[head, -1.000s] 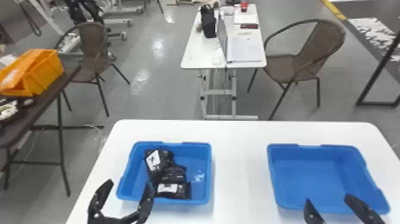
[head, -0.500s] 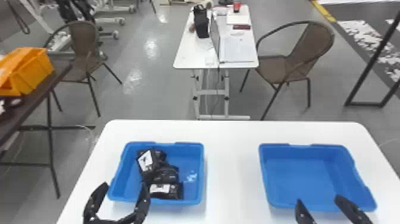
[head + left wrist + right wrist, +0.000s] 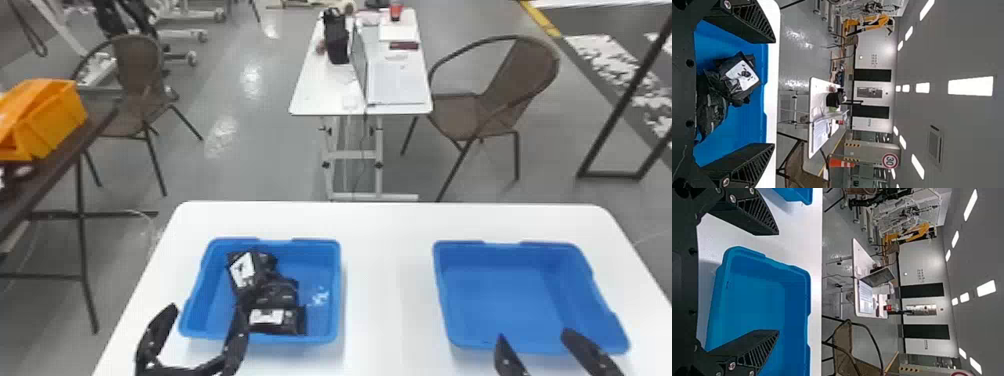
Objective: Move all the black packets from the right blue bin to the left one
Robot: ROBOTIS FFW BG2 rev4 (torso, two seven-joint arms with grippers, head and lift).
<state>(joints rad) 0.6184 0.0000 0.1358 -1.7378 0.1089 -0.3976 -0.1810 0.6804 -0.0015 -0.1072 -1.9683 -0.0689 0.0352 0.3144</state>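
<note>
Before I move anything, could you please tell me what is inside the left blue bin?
Black packets lie overlapping in the left blue bin; two show white labels. Whatever is beneath them is covered, so I cannot tell.

A white table (image 3: 387, 280) with rounded far corners holds two shallow containers. The left blue bin (image 3: 336, 290) and the right blue bin (image 3: 500, 295) rest upright on it, side by side, well apart.

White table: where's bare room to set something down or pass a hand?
Bare tabletop lies between the left blue bin and right blue bin, plus a thinner strip from their far rims to the far edge. Crowded: left bin's middle, with piled black packets, and both near rims, by the left gripper and right gripper.
</note>
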